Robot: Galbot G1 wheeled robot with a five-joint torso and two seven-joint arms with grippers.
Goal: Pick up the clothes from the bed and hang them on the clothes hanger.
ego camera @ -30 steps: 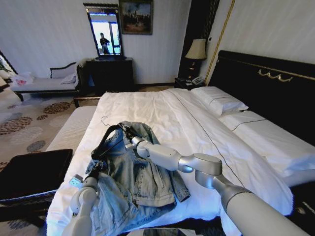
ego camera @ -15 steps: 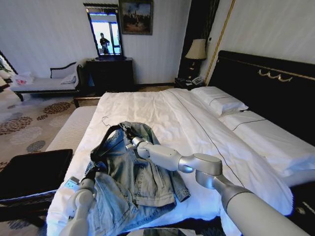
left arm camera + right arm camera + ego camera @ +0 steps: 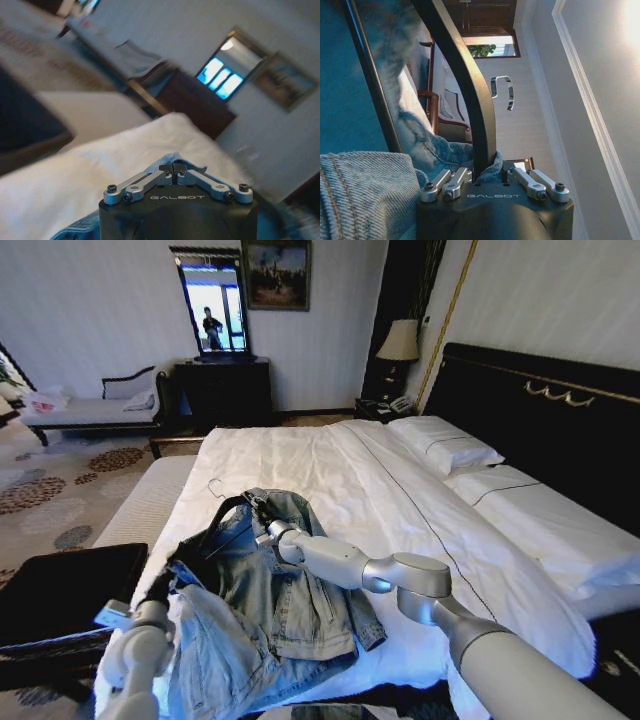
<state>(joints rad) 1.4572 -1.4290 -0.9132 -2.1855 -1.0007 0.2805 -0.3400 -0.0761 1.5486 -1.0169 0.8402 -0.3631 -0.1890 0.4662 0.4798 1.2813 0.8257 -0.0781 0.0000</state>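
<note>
A blue denim jacket [image 3: 290, 600], the clothes, lies on the near left part of the white bed [image 3: 330, 455]. The thin black clothes hanger [image 3: 228, 523] lies at its collar, hook pointing to the far side. My right gripper [image 3: 262, 518] is shut on the hanger's arm together with the collar; in the right wrist view the black hanger [image 3: 465, 80] runs between the fingers of the right gripper [image 3: 485, 175], with denim [image 3: 365, 190] around it. My left gripper [image 3: 178, 575] is shut on the jacket's left front edge, held raised; the left gripper [image 3: 175, 167] pinches a fold of denim [image 3: 182, 161].
A black padded bench [image 3: 60, 590] stands at the near left, a pale bench [image 3: 150, 500] beside the bed's left edge. Pillows [image 3: 445, 445] and the black headboard [image 3: 540, 410] are on the right. A dark dresser [image 3: 225, 390] stands at the far wall.
My left gripper has moved left and towards me with the jacket's front edge, lifting and spreading that side. The right gripper and the hanger have stayed in place.
</note>
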